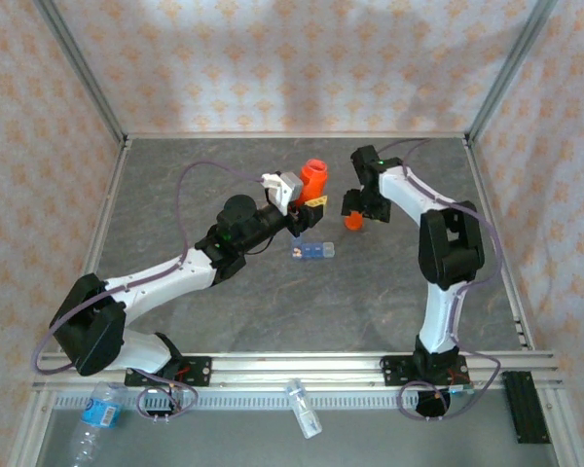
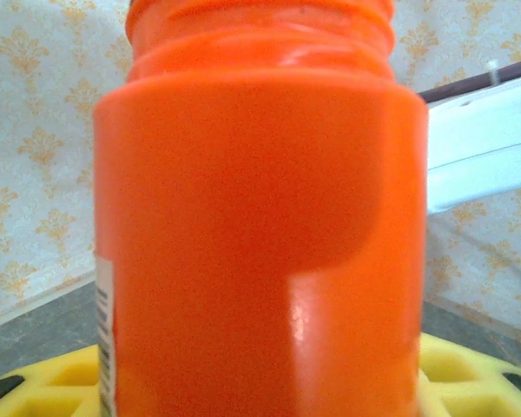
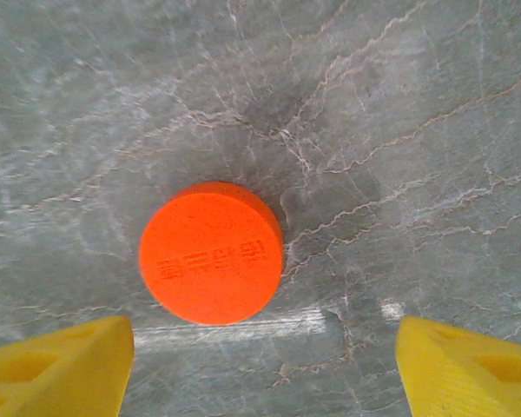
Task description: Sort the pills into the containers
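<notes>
Grey marbled table (image 1: 273, 311), patterned walls (image 1: 273, 68). The containers (image 1: 312, 251) lie near the left gripper (image 1: 311, 202), which grasps an orange vial (image 1: 313, 177). The right gripper (image 3: 262, 330) stands unclenched over an orange cap (image 3: 211, 252).

Glossy orange plastic vial (image 2: 260, 217); matt cap (image 3: 211, 252), probably plastic; veined stone-look tabletop (image 3: 373, 130).

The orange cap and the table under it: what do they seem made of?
Orange cap: probably moulded plastic, matte, with lettering moulded into its top. Table: grey with pale veins like stone, perhaps only a printed sheet; slight sheen.
</notes>
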